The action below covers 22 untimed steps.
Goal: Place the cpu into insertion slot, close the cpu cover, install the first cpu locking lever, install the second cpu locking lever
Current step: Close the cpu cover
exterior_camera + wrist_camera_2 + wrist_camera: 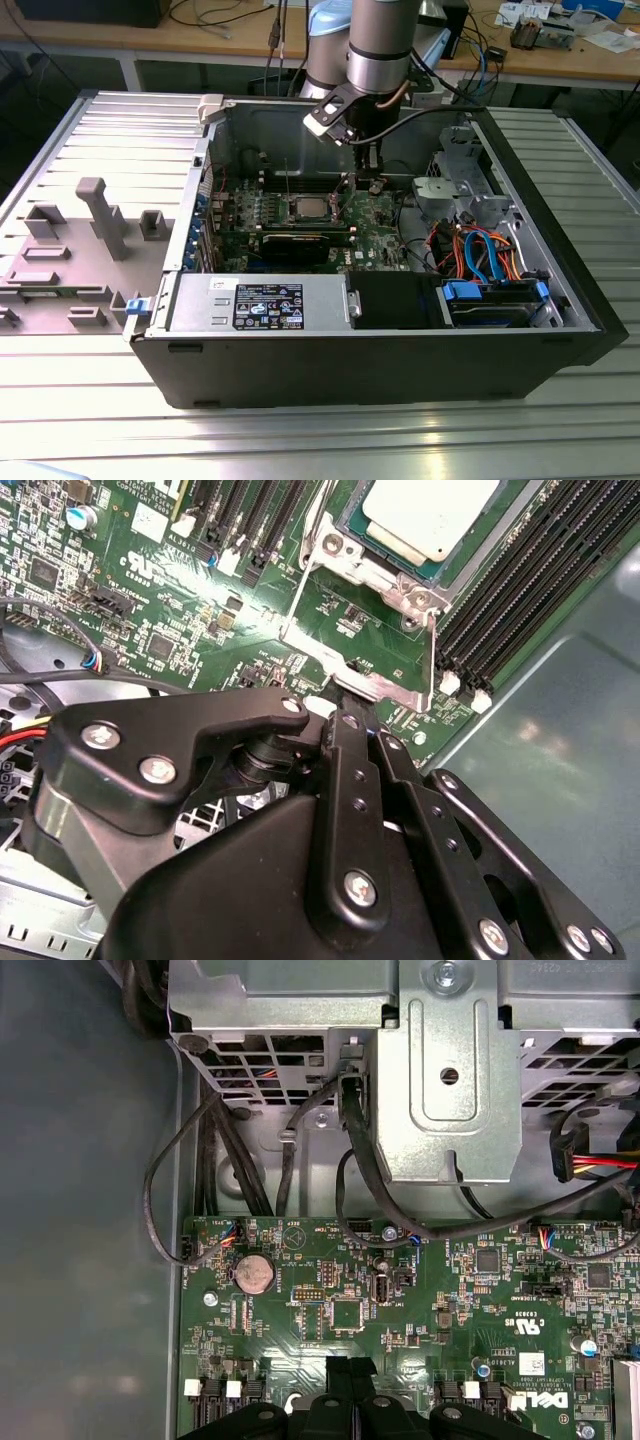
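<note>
The cpu (430,515) lies flat in the insertion slot (335,546), its silver top showing; in the exterior view the cpu (308,208) sits mid-board. The cpu cover (395,687), a thin silver frame, stands swung open from its hinge at the slot's edge. Its free edge reaches my gripper (352,702). Both black fingers are drawn together, and their tips touch that free edge. My gripper (372,185) hangs just to the exterior view's right of the slot, over the green board. In the first wrist view my gripper (348,1375) points at the board.
Long black memory slots (510,600) flank the socket on both sides. A metal drive cage (440,1080) with black cables (160,1190) stands past the board's edge. The power supply (260,300) fills only the left part of the case's near side in the exterior view. Grey fixtures (100,215) stand outside the case at the exterior view's left.
</note>
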Tool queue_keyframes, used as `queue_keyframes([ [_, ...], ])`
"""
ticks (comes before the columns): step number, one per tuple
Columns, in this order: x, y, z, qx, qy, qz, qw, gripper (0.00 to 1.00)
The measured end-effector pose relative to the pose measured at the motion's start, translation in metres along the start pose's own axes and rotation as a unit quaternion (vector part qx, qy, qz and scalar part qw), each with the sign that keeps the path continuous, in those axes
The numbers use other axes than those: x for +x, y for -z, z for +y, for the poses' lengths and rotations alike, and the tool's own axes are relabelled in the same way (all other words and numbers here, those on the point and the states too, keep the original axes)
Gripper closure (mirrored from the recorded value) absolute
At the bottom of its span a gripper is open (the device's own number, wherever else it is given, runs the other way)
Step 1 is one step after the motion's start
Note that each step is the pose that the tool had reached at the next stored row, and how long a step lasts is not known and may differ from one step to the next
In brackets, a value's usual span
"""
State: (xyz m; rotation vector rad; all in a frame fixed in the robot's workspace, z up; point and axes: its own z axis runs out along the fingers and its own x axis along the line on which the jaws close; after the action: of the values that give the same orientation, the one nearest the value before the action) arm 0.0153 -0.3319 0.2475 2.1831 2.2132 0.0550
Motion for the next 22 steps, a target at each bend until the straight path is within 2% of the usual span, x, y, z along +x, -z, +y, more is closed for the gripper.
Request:
queue_keyframes([
  [22,0.0001,-0.0001,-0.0054,0.0000,0.000,0.0000,1.00000,0.89],
])
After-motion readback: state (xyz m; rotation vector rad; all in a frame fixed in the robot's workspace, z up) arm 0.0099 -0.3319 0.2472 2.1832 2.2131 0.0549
